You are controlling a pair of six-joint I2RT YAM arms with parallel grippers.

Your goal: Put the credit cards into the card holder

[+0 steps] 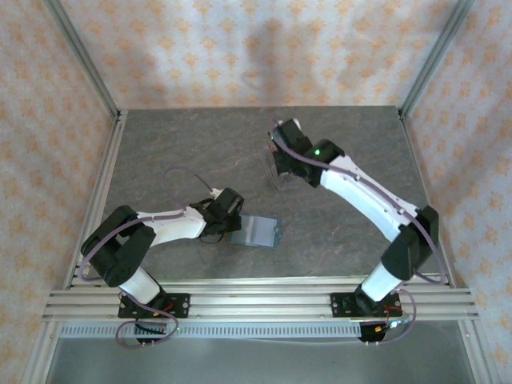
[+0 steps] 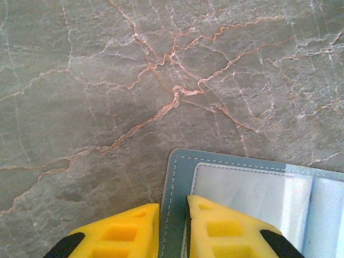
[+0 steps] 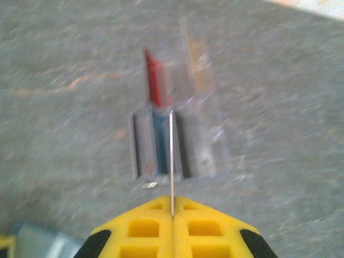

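My right gripper, at the bottom centre of its wrist view, was clamped shut on a thin card seen edge-on. Beyond it stood a clear slotted rack with a red card upright at upper centre; blur hid any print. My left gripper pinched the stitched edge of the teal card holder, which lay flat on the grey table at lower right.

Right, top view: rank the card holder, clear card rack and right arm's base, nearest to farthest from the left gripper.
1. card holder: gripped by the left gripper, at its right.
2. clear card rack: mid-table, farther back and right.
3. right arm's base: near edge, far right.
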